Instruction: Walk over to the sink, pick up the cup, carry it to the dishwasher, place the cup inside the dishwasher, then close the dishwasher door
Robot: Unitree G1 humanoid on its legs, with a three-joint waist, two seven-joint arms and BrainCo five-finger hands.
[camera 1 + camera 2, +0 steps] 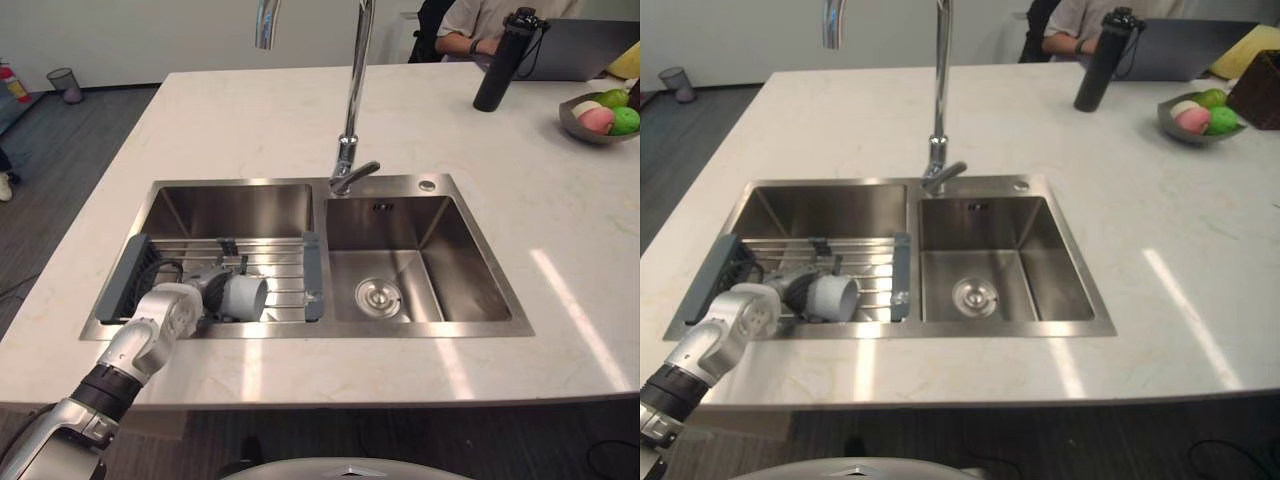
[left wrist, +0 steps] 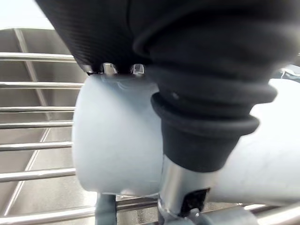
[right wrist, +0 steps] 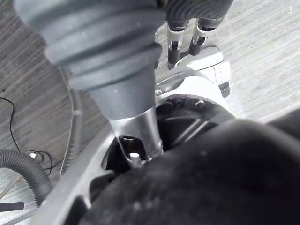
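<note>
Left wrist view has my left robot hand [image 2: 206, 108] right against the cup [image 2: 112, 140]. The thumb lies across the side nearest the camera and the fingers reach over the opposite side, so I read it as wrapped around the cup. The cup is not lifted yet and lies on its side on the bars of the drying rack [image 1: 285, 262].

In the left eye view the cup's long axis runs across the rack. One round end faces the robot's right, towards the divider of the sink [image 1: 320, 185]. That end is the mouth. The left robot hand comes at it from the robot's left, along that same line, so it is clearly the nearer one. My right robot hand [image 3: 108, 42] hangs low over the floor, well apart from the sink, and it is open.

As I judge it, the next move is a lift up off the bars, keeping clear of the rack's grey end frame.

Further back the faucet [image 1: 352, 110] rises behind the divider. Across the counter [image 1: 250, 110] stand a dark bottle [image 1: 500, 65] and a bowl [image 1: 578, 128] of fruit. A person [image 1: 480, 25] sits at the far edge.
</note>
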